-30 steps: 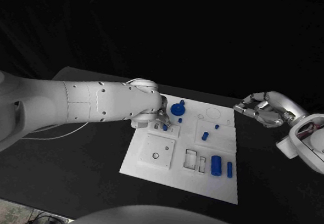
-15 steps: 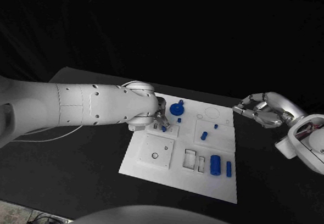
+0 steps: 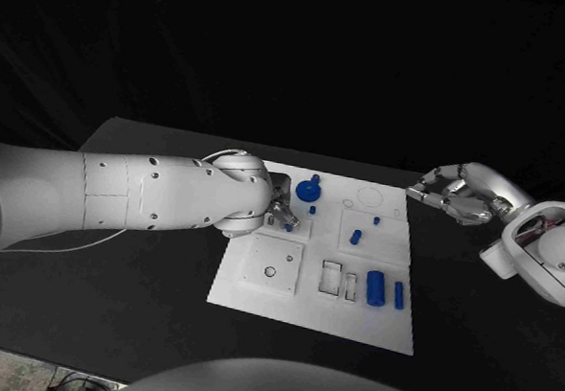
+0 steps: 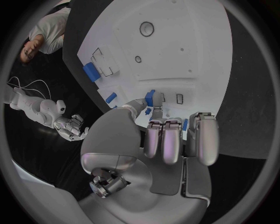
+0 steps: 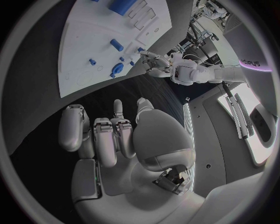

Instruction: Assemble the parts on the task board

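The left hand (image 4: 169,140) is pinching a small blue part (image 4: 150,97) between thumb and fingertip over the task board (image 3: 284,302), just beside the round blue knob (image 3: 310,191). The right hand (image 3: 453,192) is hovering off the board's far right corner, fingers curled on nothing. The part appears light, rigid and smooth, so gripping its sides seems advisable.

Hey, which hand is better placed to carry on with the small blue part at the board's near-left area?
Left. The left hand is already over the task board, pinching a small blue part. The right hand hangs curled off the board's far right corner.
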{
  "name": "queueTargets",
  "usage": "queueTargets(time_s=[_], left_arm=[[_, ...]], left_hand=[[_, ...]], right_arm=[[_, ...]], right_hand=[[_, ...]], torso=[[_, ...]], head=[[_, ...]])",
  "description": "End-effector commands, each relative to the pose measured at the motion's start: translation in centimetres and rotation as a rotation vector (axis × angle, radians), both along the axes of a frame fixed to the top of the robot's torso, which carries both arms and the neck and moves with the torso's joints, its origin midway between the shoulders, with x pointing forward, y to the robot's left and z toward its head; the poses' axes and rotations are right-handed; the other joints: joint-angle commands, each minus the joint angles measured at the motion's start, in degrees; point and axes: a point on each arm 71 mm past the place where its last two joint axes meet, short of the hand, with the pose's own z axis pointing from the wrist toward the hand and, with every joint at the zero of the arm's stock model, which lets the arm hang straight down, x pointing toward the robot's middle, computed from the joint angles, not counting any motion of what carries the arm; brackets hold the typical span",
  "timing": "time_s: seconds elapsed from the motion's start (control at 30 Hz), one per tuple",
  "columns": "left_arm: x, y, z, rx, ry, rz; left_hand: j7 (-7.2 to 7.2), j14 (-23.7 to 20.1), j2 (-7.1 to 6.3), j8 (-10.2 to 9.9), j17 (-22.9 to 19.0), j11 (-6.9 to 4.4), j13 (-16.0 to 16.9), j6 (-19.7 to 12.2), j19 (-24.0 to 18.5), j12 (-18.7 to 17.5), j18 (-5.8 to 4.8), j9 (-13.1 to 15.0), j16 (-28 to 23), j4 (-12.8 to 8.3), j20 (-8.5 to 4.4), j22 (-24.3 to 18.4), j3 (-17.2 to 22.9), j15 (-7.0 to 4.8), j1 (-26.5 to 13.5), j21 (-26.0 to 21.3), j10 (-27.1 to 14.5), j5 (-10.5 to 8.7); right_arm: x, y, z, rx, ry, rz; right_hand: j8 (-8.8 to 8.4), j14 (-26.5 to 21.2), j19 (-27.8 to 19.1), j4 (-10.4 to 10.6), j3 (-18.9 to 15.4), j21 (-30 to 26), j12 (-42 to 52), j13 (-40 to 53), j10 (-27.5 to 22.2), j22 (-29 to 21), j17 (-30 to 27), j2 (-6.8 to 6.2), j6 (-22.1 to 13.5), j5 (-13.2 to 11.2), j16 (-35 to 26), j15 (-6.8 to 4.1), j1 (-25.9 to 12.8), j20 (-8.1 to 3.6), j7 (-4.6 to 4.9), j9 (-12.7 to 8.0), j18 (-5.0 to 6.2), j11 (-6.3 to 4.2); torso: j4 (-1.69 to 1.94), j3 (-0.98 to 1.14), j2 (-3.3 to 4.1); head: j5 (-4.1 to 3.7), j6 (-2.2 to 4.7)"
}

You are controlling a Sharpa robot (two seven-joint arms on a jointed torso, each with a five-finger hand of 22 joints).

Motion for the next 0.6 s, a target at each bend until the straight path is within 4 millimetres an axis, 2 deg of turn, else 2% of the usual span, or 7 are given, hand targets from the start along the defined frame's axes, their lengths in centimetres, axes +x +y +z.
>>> queueTargets(time_s=[0.03,0.23,0.6], left_arm=[[0.21,0.14,0.66,-0.005,-0.103,0.006],[0.29,0.39,0.80,0.004,-0.130,0.006],[0.62,0.36,0.55,0.033,-0.132,-0.002]], left_hand=[[-0.44,6.1,-0.35,0.2,15.1,-0.46,15.1,0.0,1.2,-0.2,0.04,0.1,0.1,-8.4,-0.12,9.1,8.7,-0.42,0.2,0.4,6.0,0.31],[-0.46,6.1,-0.38,0.2,15.1,-0.48,15.1,0.1,1.2,-0.2,0.03,0.1,0.1,-8.3,-0.14,9.2,8.8,-0.44,0.2,0.4,6.0,0.34],[-0.48,6.1,-0.42,0.2,15.1,-0.51,15.1,0.1,1.3,-0.2,0.01,0.1,0.1,-8.3,-0.16,9.3,8.8,-0.47,0.2,0.5,6.0,0.40]], right_arm=[[-0.09,-0.08,-0.14,0.002,-0.002,0.006],[-0.20,-0.21,-0.52,0.003,0.006,0.001],[-0.28,-0.12,-0.88,0.007,0.011,0.002]], right_hand=[[-0.33,5.9,-0.5,0.0,-0.2,-0.3,0.2,15.1,6.0,9.2,15.1,-0.02,-0.5,-0.1,0.2,-0.23,0.5,-0.06,-0.03,-0.1,0.40,-0.13],[-0.35,5.9,-0.7,0.0,-0.2,-0.5,0.2,15.1,6.0,9.1,15.1,0.01,-0.5,-0.1,0.2,-0.23,0.6,-0.06,-0.03,-0.1,0.45,-0.13],[-0.39,5.9,-1.0,0.0,-0.2,-0.8,0.2,15.1,6.0,9.0,15.1,0.05,-0.6,-0.1,0.2,-0.22,0.8,-0.06,-0.01,-0.1,0.52,-0.13]], torso=[[0.02,0.00,0.02],[0.00,0.03,0.06],[-0.06,0.03,0.08]], head=[[0.00,0.00],[0.33,0.00],[0.36,0.00]])
